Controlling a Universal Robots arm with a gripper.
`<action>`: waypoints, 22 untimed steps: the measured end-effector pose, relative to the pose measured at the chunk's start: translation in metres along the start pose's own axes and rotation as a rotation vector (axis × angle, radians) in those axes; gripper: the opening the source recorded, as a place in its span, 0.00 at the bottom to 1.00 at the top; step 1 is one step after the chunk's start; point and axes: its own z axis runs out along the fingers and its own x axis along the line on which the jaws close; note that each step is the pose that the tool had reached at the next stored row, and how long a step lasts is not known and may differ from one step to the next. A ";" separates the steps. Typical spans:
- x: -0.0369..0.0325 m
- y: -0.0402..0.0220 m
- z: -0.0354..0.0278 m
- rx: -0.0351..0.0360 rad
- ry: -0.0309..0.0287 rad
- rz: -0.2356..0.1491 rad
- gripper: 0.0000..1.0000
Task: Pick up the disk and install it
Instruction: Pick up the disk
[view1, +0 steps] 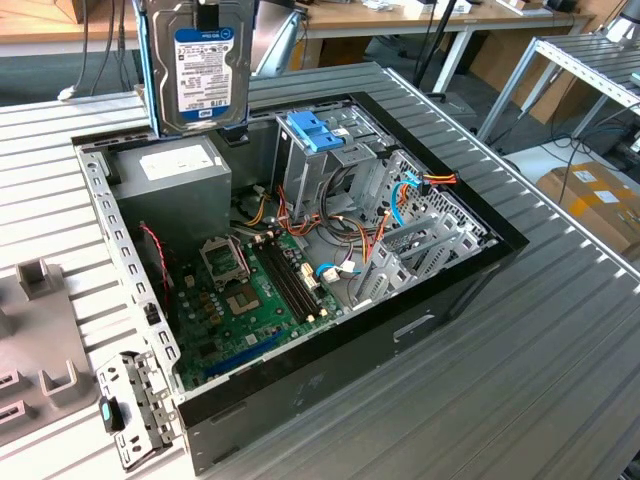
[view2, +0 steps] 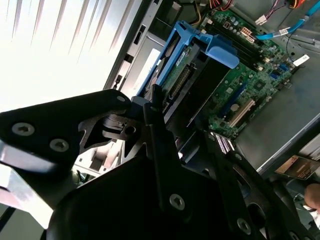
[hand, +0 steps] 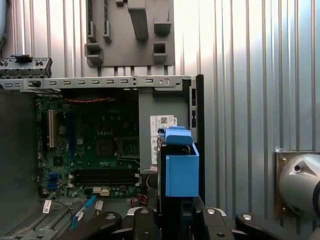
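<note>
Carrying the disk (view1: 195, 75) goes best, I judge, kept square and high over the open computer case (view1: 330, 385), clear of the loose cables (view1: 345, 235) in its middle and the blue-topped metal cage (view1: 315, 135) toward its far side. Above the case's far corner, over the grey power supply (view1: 180, 170), the gripper (view1: 207, 14) has its jaws clamped on the disk, which hangs upright in the air. Its casing is dark metal in a blue plastic carrier (hand: 181, 172), the label blue above, white below.
</note>
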 end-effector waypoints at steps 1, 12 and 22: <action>0.0000 -0.0016 0.0000 -0.0001 0.0001 0.000 0.35; -0.0003 -0.0110 0.0001 0.0000 0.0000 0.000 0.35; -0.0005 -0.0177 0.0001 0.0000 0.0001 0.000 0.35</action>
